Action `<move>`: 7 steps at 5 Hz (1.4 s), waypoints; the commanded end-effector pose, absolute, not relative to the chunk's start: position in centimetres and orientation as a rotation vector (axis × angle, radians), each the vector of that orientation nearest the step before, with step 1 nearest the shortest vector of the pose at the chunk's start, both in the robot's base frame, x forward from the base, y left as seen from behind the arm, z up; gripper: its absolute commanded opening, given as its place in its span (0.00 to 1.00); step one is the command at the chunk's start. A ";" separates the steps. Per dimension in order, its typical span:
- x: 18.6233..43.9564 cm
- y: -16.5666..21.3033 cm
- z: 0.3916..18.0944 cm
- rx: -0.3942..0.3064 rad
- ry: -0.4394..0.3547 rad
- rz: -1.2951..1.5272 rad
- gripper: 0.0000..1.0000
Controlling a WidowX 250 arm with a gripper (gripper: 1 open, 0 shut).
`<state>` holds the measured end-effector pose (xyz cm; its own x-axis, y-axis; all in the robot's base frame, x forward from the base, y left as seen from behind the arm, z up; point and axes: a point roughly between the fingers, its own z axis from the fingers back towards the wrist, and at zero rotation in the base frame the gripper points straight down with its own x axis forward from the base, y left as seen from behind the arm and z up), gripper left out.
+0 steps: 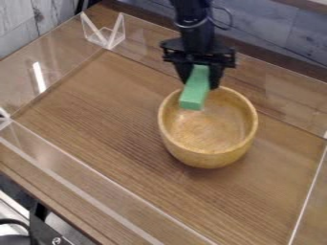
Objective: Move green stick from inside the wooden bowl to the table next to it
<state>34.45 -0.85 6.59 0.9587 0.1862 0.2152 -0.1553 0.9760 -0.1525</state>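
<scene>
Gripper (197, 69) clamped on green stick (196, 91), hung over wooden bowl (208, 126) at 11 o'clock rim. Carry-in step; next: lower into bowl, release.

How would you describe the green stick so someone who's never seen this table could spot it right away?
Start at the brown table with clear walls and find the round wooden bowl on it. Just above the bowl's far rim, the black tool comes down from the top. The green stick hangs tilted in it, a small flat-sided block, the only bright green thing among browns and black.
</scene>
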 end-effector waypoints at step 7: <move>35.0 0.6 4.9 -0.098 -0.214 0.163 0.00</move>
